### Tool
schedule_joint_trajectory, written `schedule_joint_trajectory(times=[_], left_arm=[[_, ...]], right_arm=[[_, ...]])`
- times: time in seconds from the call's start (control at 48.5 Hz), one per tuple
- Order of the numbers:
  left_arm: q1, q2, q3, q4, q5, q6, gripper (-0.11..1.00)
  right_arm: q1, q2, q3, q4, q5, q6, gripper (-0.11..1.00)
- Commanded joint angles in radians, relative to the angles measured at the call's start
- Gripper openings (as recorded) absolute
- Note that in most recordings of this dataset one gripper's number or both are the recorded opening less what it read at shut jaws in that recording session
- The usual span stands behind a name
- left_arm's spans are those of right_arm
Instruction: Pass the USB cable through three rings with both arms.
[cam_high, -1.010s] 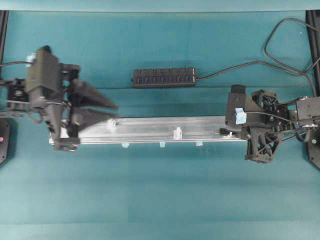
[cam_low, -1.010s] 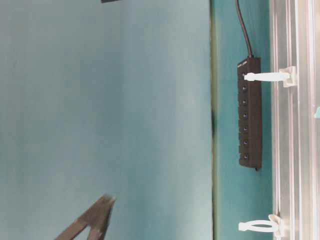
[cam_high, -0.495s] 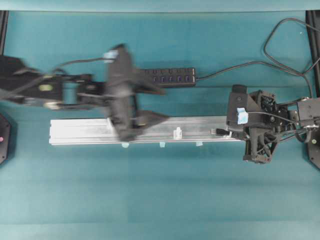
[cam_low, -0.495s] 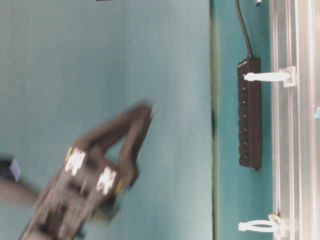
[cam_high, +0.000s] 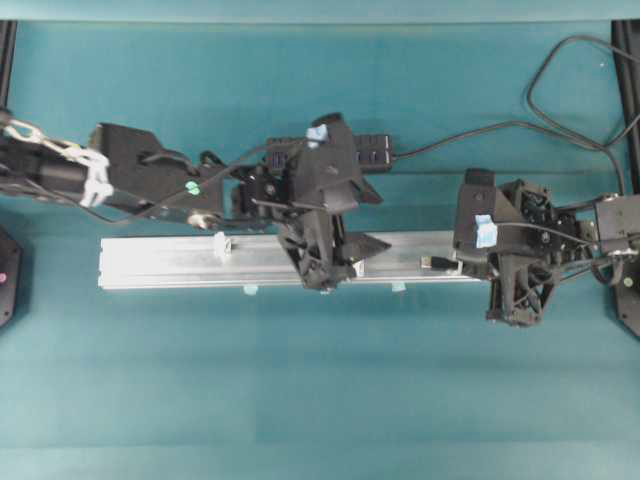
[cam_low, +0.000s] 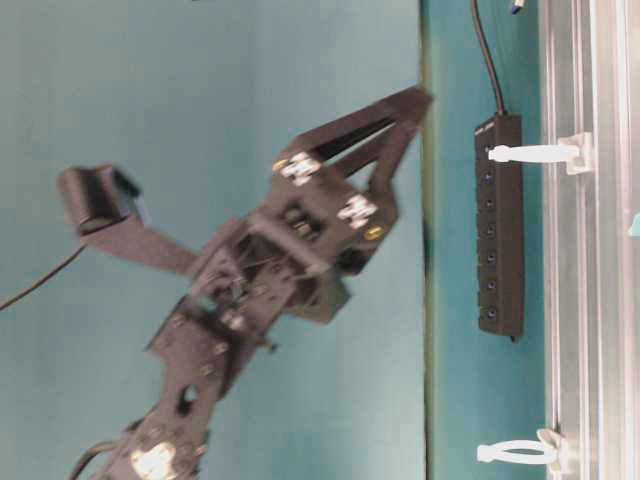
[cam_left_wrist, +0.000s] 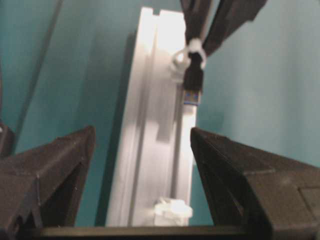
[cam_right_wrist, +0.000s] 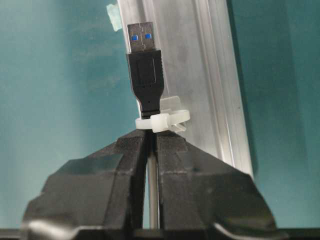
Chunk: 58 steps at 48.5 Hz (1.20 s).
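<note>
We see right gripper pinching cable behind plug, plug through end ring, pointing along rail toward left gripper, jaws wide, empty.

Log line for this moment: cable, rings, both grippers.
USB cable: plug through first ring | right gripper: shut on cord behind ring | left gripper: open over rail, facing plug | two rings unthreaded

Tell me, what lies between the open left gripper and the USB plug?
Only bare rail; the left wrist view shows left gripper facing plug.
</note>
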Motion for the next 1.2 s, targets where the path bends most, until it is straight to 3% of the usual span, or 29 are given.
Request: schedule_joint_trajectory(times=[0.0, 0.371, 1.175], left_arm=[[-0.003, 0.014, -0.026, 0.003, -0.020, 0.003, 0.82], [-0.015, 0.120, -0.118, 0.003, -0.052, 0.118, 0.82], [-0.069, 0.224, -0.230, 0.003, -0.035, 0.112, 0.76]], right_arm=[[0.000, -0.008, -0.005, -0.002, -0.012, 0.009, -0.08], [-0.002, -0.003, -0.003, -0.002, -0.043, 0.009, -0.08], [-0.003, -0.009, 0.005, -0.002, -0.044, 0.009, -0.08]])
